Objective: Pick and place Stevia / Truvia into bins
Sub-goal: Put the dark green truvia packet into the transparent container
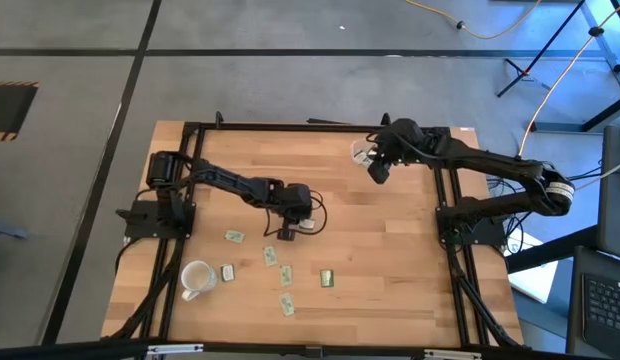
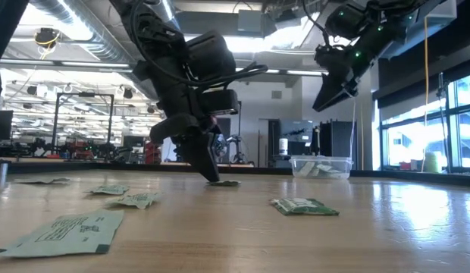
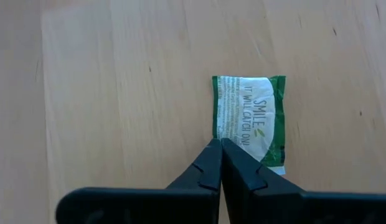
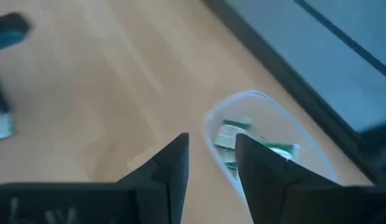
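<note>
A green and white Stevia sachet [image 3: 249, 115] lies flat on the wooden table, also in the low view [image 2: 224, 183]. My left gripper [image 3: 221, 144] is shut and slants down, its tips at the sachet's near corner; it stands mid-table [image 1: 286, 234]. Several more sachets lie flat nearer the front edge [image 1: 269, 256] [image 1: 328, 278] [image 1: 287, 304]. The clear bin [image 4: 261, 143] stands at the far right [image 1: 360, 152] with sachets inside. My right gripper [image 4: 211, 155] hangs open above the table beside the bin [image 1: 376, 172]. My left gripper's shut fingertips [image 3: 211, 152] meet at the sachet's corner [image 3: 218, 132], slanting down from above. The sachet lies flat on the table beside and partly under the fingers. Whether the corner is caught between the fingers I cannot tell.
A white mug [image 1: 195, 279] stands near the front left corner, with sachets [image 1: 228, 271] [image 1: 234, 236] close by. Black frame rails [image 1: 190, 200] run along the table's left and right sides. Bare wood lies between the left gripper and the bin.
</note>
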